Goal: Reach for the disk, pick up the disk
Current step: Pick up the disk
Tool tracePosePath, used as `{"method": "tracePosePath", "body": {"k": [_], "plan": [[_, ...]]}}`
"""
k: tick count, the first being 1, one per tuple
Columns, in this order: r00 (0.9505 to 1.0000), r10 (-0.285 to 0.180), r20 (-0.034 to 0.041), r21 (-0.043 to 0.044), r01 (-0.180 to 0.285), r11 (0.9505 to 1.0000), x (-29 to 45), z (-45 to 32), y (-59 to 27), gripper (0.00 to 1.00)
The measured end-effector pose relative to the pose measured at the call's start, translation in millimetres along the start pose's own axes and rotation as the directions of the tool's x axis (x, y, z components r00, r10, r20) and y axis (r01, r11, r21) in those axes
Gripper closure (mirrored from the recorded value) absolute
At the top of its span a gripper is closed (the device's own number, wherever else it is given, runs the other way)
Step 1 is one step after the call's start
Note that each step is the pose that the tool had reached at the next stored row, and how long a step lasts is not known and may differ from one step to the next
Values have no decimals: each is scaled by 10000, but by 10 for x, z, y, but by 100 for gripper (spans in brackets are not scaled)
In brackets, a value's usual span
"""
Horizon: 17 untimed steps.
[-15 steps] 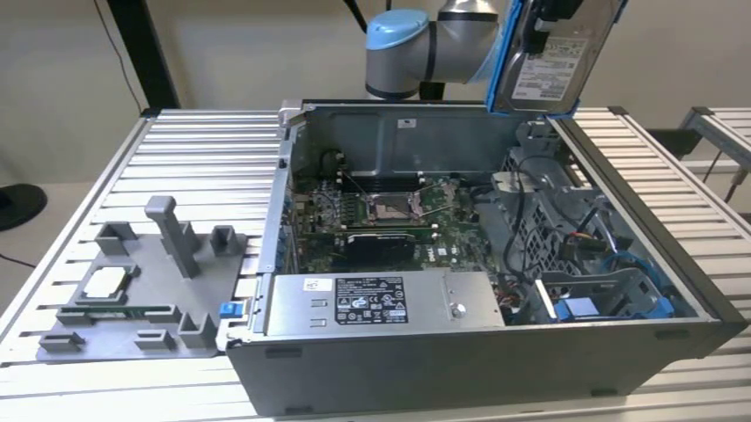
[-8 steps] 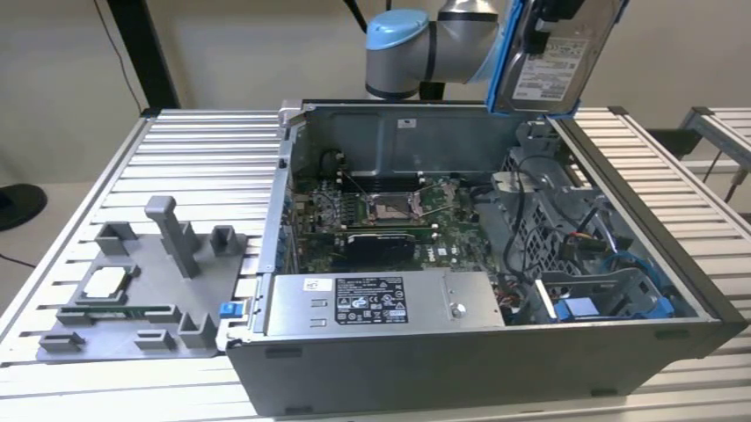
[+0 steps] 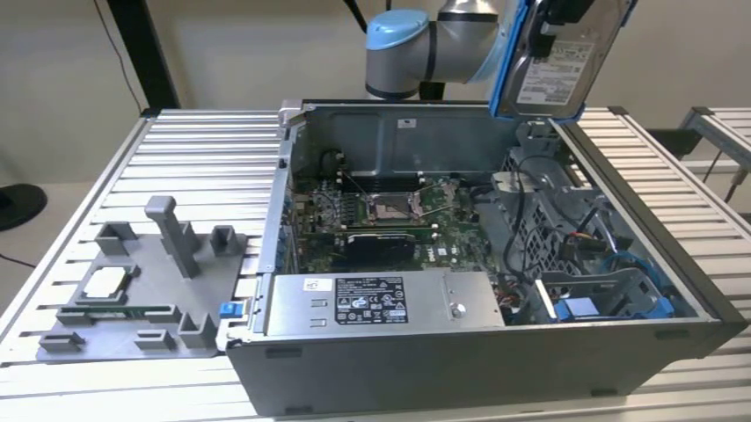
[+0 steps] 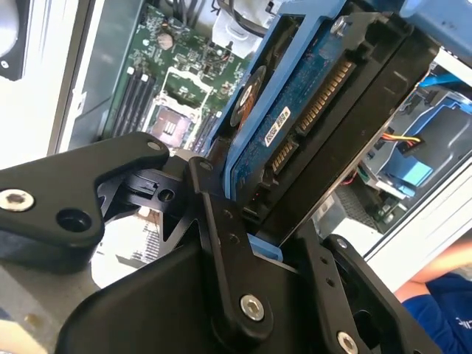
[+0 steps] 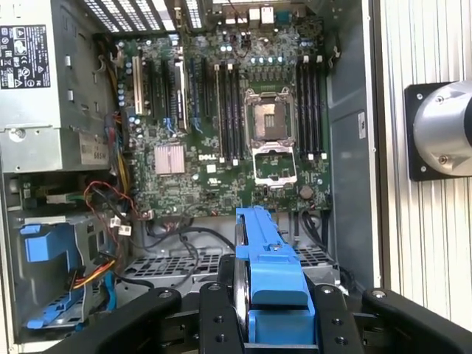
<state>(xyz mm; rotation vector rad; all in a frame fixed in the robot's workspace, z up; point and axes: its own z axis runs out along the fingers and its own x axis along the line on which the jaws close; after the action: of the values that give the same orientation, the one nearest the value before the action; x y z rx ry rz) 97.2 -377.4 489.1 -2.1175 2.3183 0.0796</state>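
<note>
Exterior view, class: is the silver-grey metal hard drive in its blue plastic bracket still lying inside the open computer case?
No: the silver-grey hard drive in its blue bracket hangs in the air above the open grey computer case, held up by the arm.

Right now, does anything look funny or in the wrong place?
Yes: the flat silver-grey metal disk in its blue plastic bracket is not inside the open grey metal computer case. It hangs tilted in the air above the case's far corner, clamped in the black tool. Nothing looks spilled or broken.
</note>
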Motion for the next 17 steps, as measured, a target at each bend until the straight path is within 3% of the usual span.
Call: {"method": "tracePosePath", "body": {"k": [17], "plan": [[10000, 0, -1, -14, 0, 10000, 280, -11, -39, 100]]}}
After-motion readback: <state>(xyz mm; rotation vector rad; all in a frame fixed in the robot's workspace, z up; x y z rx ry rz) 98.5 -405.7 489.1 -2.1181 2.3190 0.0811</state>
